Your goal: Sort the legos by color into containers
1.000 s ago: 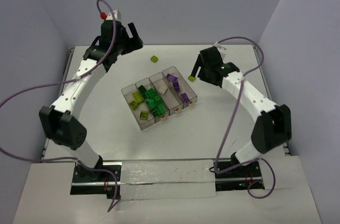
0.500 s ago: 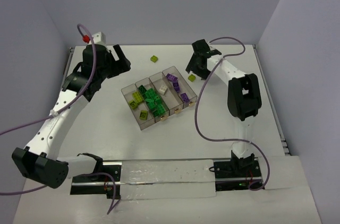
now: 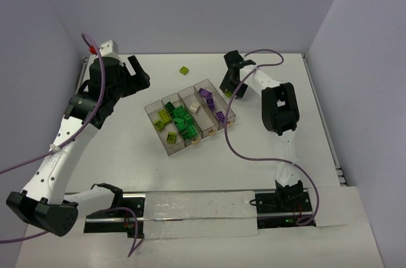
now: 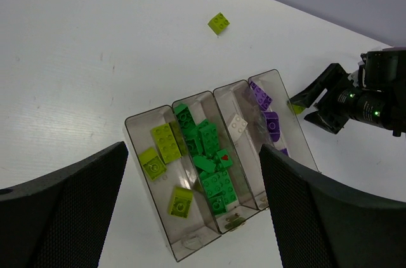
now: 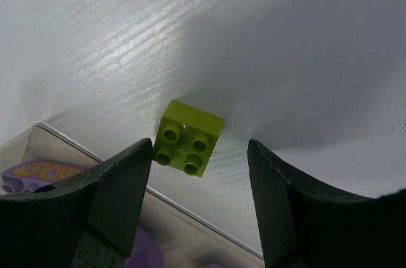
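A pale tabletop (image 3: 127, 154) carries a clear smoky tray (image 4: 158, 223) of four narrow compartments joined in a row, and most of the sorting looks done. Seen from above, the leftmost compartment holds three yellow-green bricks (image 4: 165, 143), the next a heap of dark green bricks (image 4: 212, 166), the third one white brick (image 4: 237, 124), and the rightmost several purple bricks (image 4: 271, 122); no colour appears misplaced. Two yellow-green bricks lie loose on the tabletop, so two placements seem left. One loose brick (image 3: 184, 70) sits on its own beyond the tray's far end, well apart from both arms. The other loose brick (image 5: 188, 137) lies studs up just beside the outer wall of the purple compartment. The right end effector (image 5: 198, 150) is spread wide and straddles this brick, with a visible gap on only one side, so it grips nothing yet. The left end effector (image 3: 138, 72) hangs above the tabletop off the tray's far left corner, also spread wide and carrying nothing.
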You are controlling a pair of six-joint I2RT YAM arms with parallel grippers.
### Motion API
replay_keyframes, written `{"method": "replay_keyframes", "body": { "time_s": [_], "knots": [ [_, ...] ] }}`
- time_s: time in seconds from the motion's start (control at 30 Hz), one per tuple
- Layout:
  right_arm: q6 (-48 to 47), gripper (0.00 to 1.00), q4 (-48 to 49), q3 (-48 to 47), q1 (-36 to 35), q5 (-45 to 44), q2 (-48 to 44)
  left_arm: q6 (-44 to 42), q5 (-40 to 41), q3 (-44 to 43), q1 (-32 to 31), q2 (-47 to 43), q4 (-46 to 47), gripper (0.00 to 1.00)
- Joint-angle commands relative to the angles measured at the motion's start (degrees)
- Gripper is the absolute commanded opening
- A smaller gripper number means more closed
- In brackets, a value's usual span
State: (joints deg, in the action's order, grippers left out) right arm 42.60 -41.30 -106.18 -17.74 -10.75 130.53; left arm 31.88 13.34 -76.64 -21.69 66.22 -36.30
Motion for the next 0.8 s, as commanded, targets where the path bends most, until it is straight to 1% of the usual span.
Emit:
{"method": "replay_keyframes", "body": {
  "time_s": [0.0, 0.1, 0.23, 0.27, 0.3, 0.37, 0.4, 0.57, 0.67, 0.7, 0.73, 0.77],
  "knots": [
    [1.1, 0.68, -1.2, -2.1, 0.1, -1.5, 0.4, -1.3, 1.1, -2.4, -0.2, -1.4, -0.4, 0.93],
    [1.4, 0.61, -0.8, -1.0, 0.0, -2.0, 0.4, -1.6, 1.5, -2.7, -0.2, -1.5, -0.7, 0.93],
    [1.6, 0.42, -0.3, -0.4, 0.0, -2.5, -0.3, -1.7, 1.6, -2.6, -0.2, -1.6, -0.6, 0.93],
    [1.5, 0.34, 0.0, 0.0, -0.1, -2.6, -1.0, -1.6, 1.6, -2.5, -0.2, -1.5, -0.6, 0.93],
    [1.4, 0.29, 0.3, 0.4, -0.2, -2.9, -1.9, -1.6, 1.5, -2.5, -0.3, -1.5, -0.7, 0.93],
    [1.2, 0.22, 0.6, 1.3, -0.4, -3.2, -3.6, -1.4, 1.4, -2.5, -0.2, -1.4, -0.6, 0.93],
    [0.9, 0.2, 1.0, 1.7, -0.5, -3.4, -5.3, -1.3, 1.2, -2.4, -0.2, -1.5, -0.6, 0.93],
    [-0.8, 0.19, 3.0, 4.7, -1.6, -5.8, -13.2, -1.2, 1.7, -2.3, -0.2, -1.9, -0.8, 0.93],
    [-2.5, 0.19, 6.0, 8.9, -2.8, -6.2, -20.1, -1.0, 2.4, -2.1, -0.3, -2.2, -1.2, 0.93],
    [-3.4, 0.19, 8.5, 11.6, -3.7, -6.1, -23.9, -0.8, 2.9, -2.0, -0.2, -2.5, -1.2, 0.93],
    [-3.6, 0.19, 10.3, 13.2, -3.9, -6.1, -26.3, -0.8, 3.1, -1.9, -0.2, -2.5, -1.3, 0.93],
    [-4.6, 0.19, 11.7, 14.8, -5.5, -6.1, -28.6, -0.6, 3.6, -1.8, -0.2, -2.7, -1.4, 0.93]
  ]
}}
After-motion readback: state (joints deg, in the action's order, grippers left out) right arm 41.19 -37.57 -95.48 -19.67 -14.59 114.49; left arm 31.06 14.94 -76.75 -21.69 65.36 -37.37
